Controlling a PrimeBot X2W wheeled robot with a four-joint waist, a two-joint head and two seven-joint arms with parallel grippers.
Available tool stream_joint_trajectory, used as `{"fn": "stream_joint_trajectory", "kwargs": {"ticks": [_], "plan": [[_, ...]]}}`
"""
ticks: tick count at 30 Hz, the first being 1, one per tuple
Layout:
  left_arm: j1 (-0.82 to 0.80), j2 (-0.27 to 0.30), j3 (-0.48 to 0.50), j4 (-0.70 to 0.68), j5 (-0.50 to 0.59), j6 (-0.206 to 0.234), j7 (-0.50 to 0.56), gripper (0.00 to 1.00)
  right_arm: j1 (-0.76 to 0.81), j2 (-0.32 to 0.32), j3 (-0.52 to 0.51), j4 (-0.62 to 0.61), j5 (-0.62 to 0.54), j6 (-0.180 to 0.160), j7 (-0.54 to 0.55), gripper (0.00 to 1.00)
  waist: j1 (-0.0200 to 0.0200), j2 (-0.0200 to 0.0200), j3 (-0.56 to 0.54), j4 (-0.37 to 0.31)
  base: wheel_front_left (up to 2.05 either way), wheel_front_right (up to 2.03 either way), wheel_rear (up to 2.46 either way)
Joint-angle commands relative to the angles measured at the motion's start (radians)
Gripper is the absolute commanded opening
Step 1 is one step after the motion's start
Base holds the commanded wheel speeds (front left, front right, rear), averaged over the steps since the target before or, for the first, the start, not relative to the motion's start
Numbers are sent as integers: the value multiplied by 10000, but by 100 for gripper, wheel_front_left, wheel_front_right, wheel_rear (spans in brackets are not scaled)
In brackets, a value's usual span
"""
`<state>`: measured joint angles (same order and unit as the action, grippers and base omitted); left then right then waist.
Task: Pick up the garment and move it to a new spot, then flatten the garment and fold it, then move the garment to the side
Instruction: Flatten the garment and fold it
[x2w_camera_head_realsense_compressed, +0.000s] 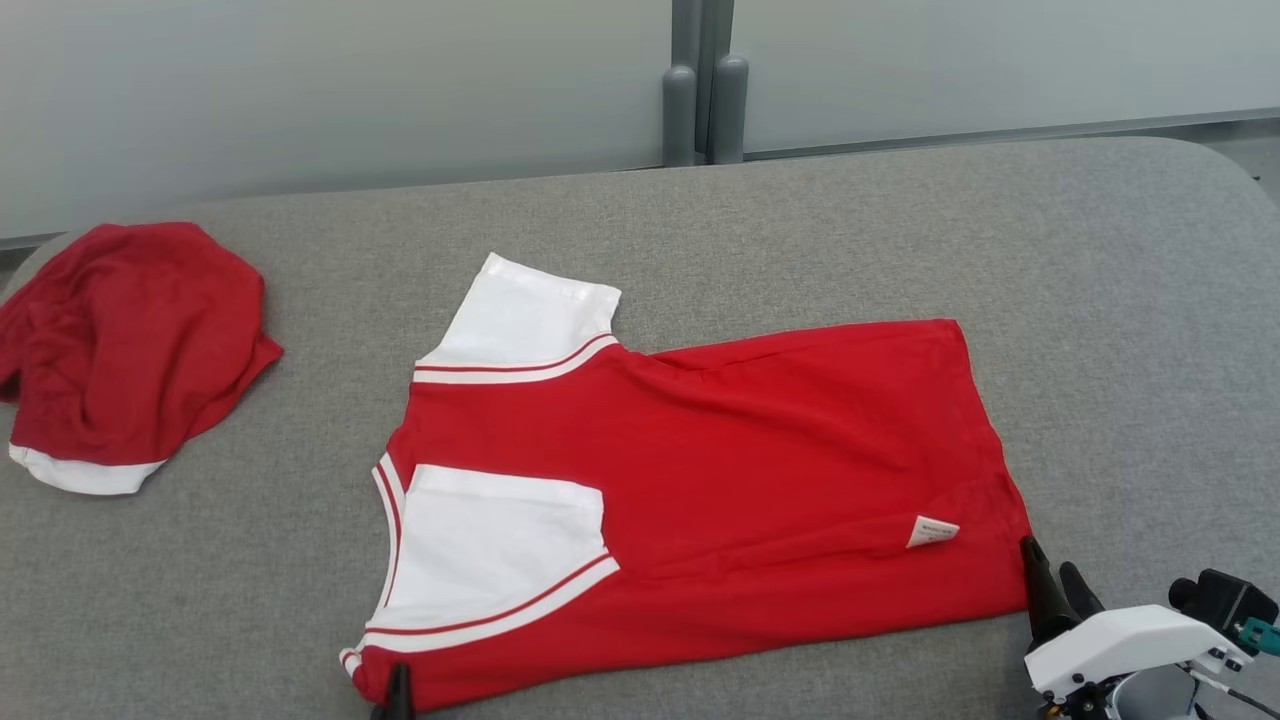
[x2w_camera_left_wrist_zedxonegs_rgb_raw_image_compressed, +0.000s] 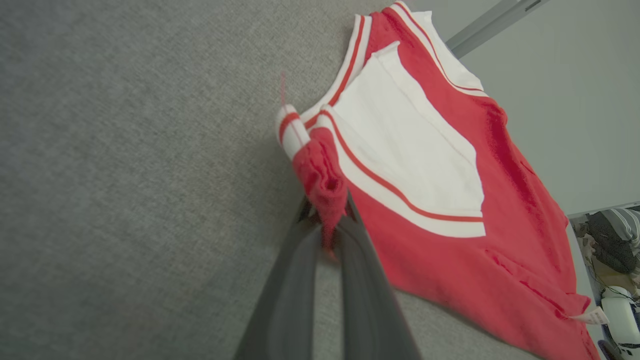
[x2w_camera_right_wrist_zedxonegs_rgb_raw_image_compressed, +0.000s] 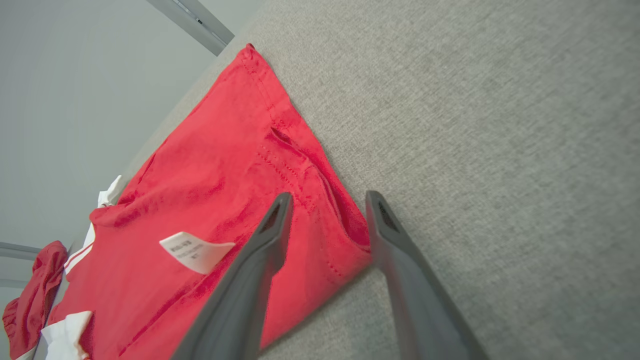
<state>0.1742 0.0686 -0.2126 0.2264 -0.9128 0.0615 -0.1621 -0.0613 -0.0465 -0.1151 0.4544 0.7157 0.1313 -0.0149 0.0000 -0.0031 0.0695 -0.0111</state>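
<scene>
shirt (x2w_camera_head_realsense_compressed: 760, 450) lay flat on the middle of the table (x2w_camera_head_realsense_compressed: 1100, 300), its long edge close to the table's near edge. soft, light knit. i judged it would sag and drag on the table's rough cover rather than slip. best holds looked like the two near corners, at the stitched seams. left claw (x2w_camera_left_wrist_zedxonegs_rgb_raw_image_compressed: 325, 215) was pressed together on a bunched bit of the collar-end corner. right claw (x2w_camera_right_wrist_zedxonegs_rgb_raw_image_compressed: 328, 200) stood spread, one finger over the hem corner, the other over bare table just beside it, gripping nothing. white tag (x2w_camera_head_realsense_compressed: 932, 531) lay near that corner.
</scene>
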Motion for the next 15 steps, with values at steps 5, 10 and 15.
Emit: {"fn": "stream_joint_trajectory", "kwargs": {"ticks": [5, 10, 15], "plan": [[200, 146, -2, 307, 170, 215, 15, 100, 278, -62, -480, -351, -380, -5, -170, 100, 0, 31, -3, -74, 0, 0, 0], [-168, 576, 144, 11, 491, 358, -177, 100, 282, -61, -1030, -1124, -1419, -5, -247, 100, 0, 31, -14, -144, 0, 0, 0], [-993, 1207, 131, -556, 914, 412, 104, 100, 38, -58, -1098, -2072, -2398, -5, -69, 100, 0, 31, 14, -219, 0, 0, 0]]}}
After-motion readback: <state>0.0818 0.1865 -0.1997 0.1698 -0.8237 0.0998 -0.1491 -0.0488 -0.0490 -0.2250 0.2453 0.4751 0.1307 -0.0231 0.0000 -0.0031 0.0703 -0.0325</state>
